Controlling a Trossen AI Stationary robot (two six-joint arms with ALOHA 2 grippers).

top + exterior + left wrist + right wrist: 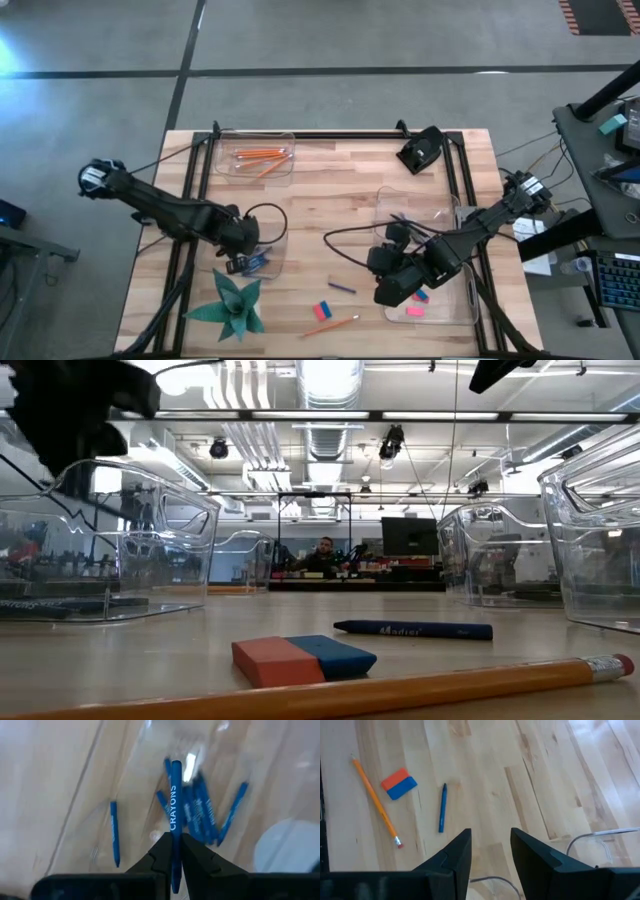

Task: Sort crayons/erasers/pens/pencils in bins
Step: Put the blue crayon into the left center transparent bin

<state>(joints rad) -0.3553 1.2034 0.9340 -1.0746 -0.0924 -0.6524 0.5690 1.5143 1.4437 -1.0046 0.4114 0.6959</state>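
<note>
A: Lettering first: "CRAYONS" is printed in white down the blue crayon (174, 805) pinched between the closed fingers of the left gripper (174, 851). A white brand word is carried by the loose crayon (412, 628) on the table, but it cannot be read with certainty.

B: Position of the held item?

A: It is held above the front-left bin (268, 243), where more blue crayons (202, 812) are heaped; one (114, 833) lies apart from the heap.

B: Right gripper?

A: Right gripper (491, 851): fingers parted, nothing between them, poised over bare wood beside the rim of the front-right bin (464, 312), in which pink and blue erasers (417, 303) are seen.

B: Unsorted stock?

A: One red-and-blue eraser (399, 783), one orange pencil (375, 802) and the loose crayon are left on the boards. Orange pencils (260, 156) are logged in the rear-left bin (222, 168).

B: Obstructions, sundries?

A: Green leafy plant (232, 305) beside the left arm; black cable (345, 236) looped across mid-table.
</note>
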